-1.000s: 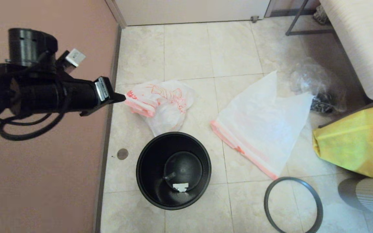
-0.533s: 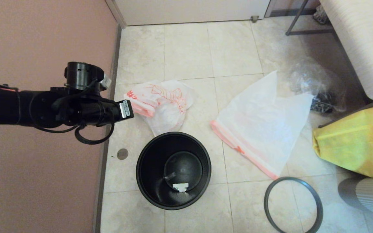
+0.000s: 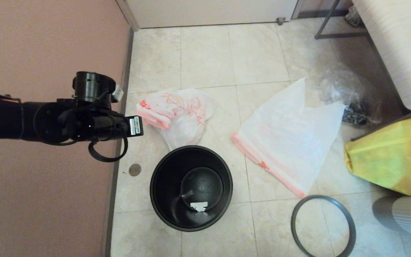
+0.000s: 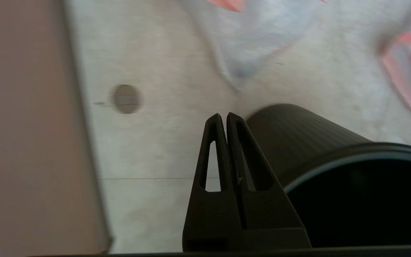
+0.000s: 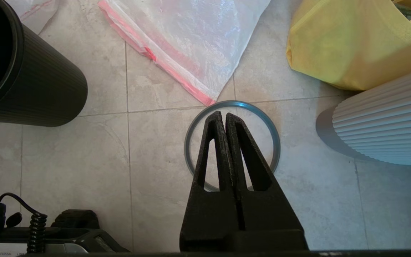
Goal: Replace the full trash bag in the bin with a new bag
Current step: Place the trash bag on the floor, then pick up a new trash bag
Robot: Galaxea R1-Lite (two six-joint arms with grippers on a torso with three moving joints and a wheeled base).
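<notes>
The round black plastic bin (image 3: pixel 191 188) stands emptied; beside it the left gripper (image 4: pixel 224 119) hangs clenched on nothing. Next: grasp the milky orange-hemmed new bag (image 3: pixel 287 137) beside the bin.

The left arm (image 3: pixel 48 121) is matte black, built of round joint housings, with a looping black cable (image 3: pixel 107 153) and white printed labels (image 3: pixel 134 125). Both grippers (image 4: pixel 224 117) (image 5: pixel 223 116) have black wedge-shaped fingers with long slots.

It looked like a home: beige tiled floor (image 3: pixel 205 57), pink wall (image 3: pixel 48 35), a door (image 3: pixel 209 10), a yellow bag (image 3: pixel 391 157).
</notes>
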